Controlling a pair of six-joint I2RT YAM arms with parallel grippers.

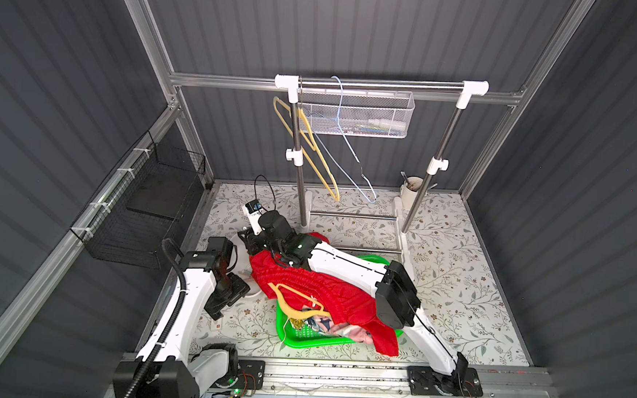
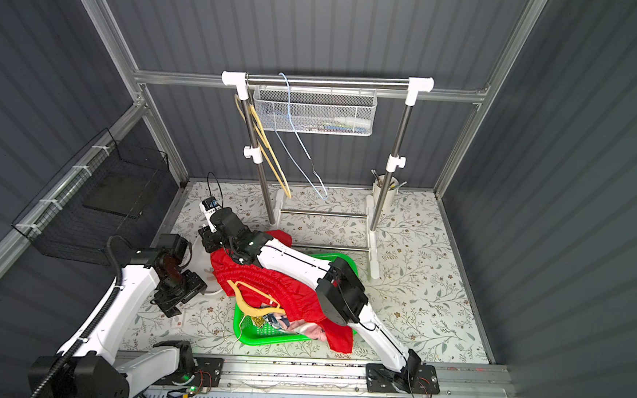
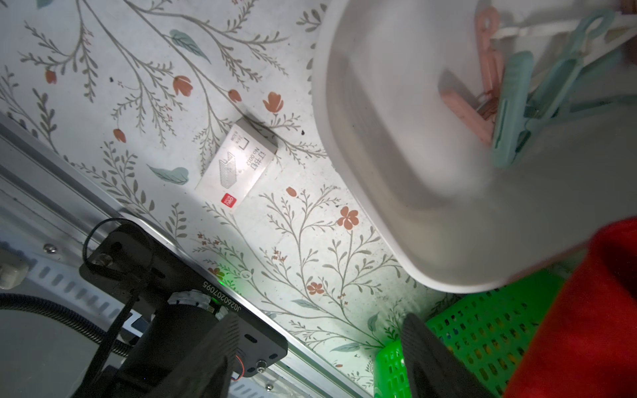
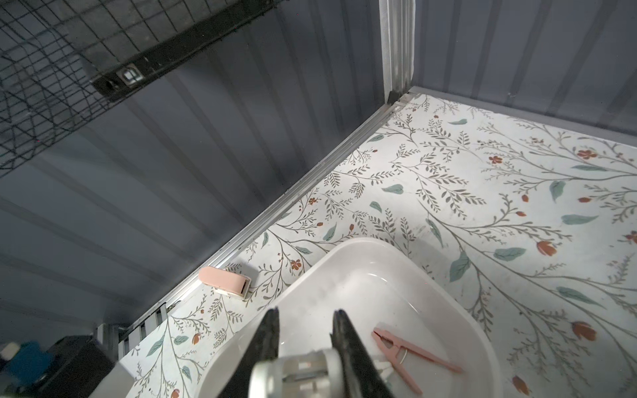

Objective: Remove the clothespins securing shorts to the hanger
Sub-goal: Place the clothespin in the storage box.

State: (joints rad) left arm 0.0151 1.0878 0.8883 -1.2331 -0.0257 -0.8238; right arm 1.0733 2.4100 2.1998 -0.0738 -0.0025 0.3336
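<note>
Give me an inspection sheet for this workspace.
Surface: floral-print tabletop.
Job's things: red shorts draped over green basket, yellow hanger on them; pink clothespin and mint clothespin in white tray.
Clutter: staple box; pink stapler-like item by the wall.
Grippers: left gripper open, empty; right gripper above the tray, grip unclear.
Cables: black conduit along left arm.
Surroundings: garment rack; wire basket on the wall.

A white plastic tub (image 4: pixel 348 272) sits on the floral-print tabletop (image 4: pixel 482 172) directly beneath the right gripper (image 4: pixel 306 312), with a small pink stapler (image 4: pixel 225 281) beyond it by the grey wall (image 4: pixel 172 172). A box of staples (image 3: pixel 238 165) lies ahead of the left gripper (image 3: pixel 322 318), a green basket (image 3: pixel 482 327) just beside it.
</note>
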